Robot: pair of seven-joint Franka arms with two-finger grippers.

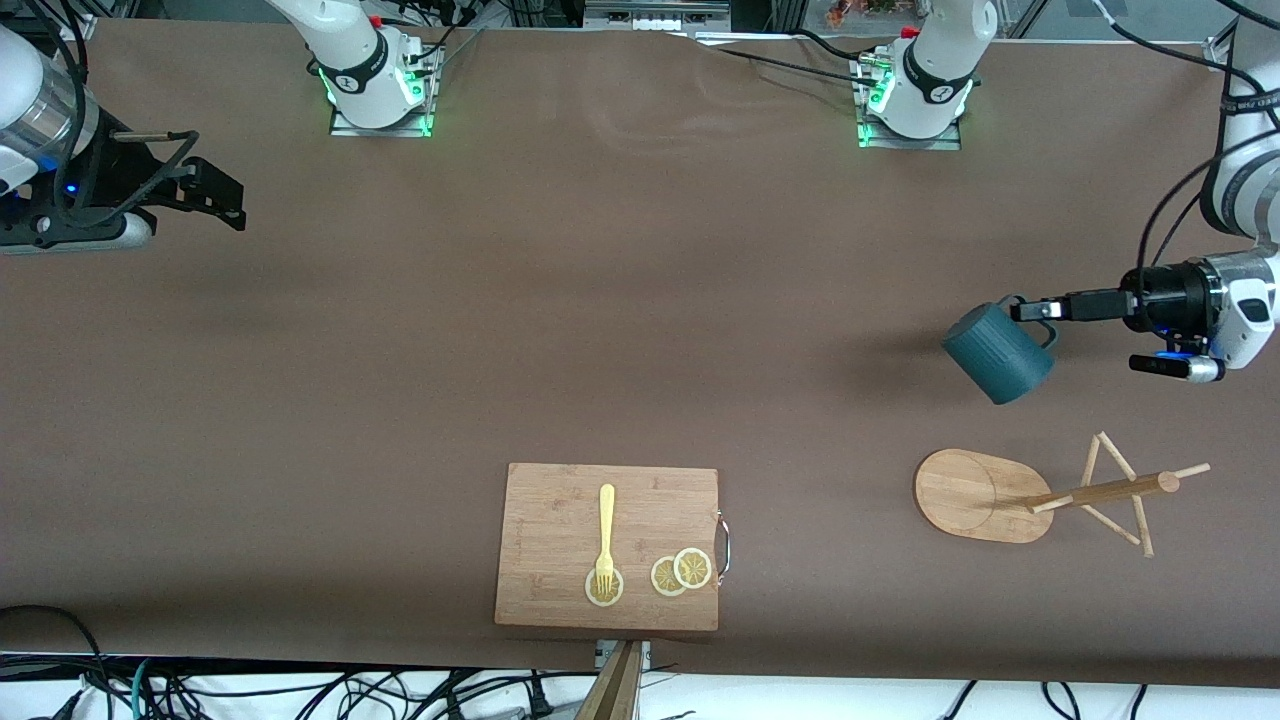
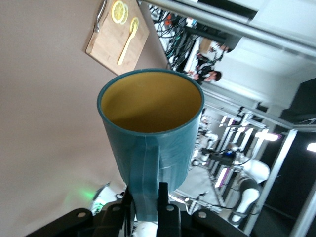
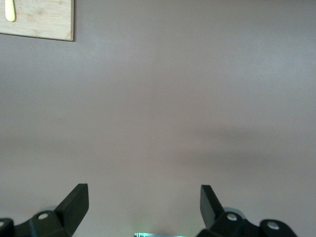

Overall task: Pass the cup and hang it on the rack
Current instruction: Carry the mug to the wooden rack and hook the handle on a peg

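The dark teal cup [image 1: 998, 352] hangs tilted in the air over bare table toward the left arm's end. My left gripper [image 1: 1035, 310] is shut on its handle. In the left wrist view the cup [image 2: 150, 128] shows its yellow-ochre inside, and the left gripper [image 2: 145, 192] pinches the handle strip. The bamboo rack [image 1: 975, 495] stands on its oval base near the table's front edge at the same end, its post and pegs [image 1: 1100, 490] bare. My right gripper [image 1: 225, 200] waits open over the right arm's end of the table; the right wrist view shows the right gripper [image 3: 144, 195] holding nothing.
A wooden cutting board [image 1: 560, 500] lies near the front edge at mid table, carrying a yellow fork [image 1: 606, 535] and lemon slices [image 1: 680, 572]. The board [image 2: 106, 44] also shows in the left wrist view, and its corner [image 3: 44, 22] in the right wrist view.
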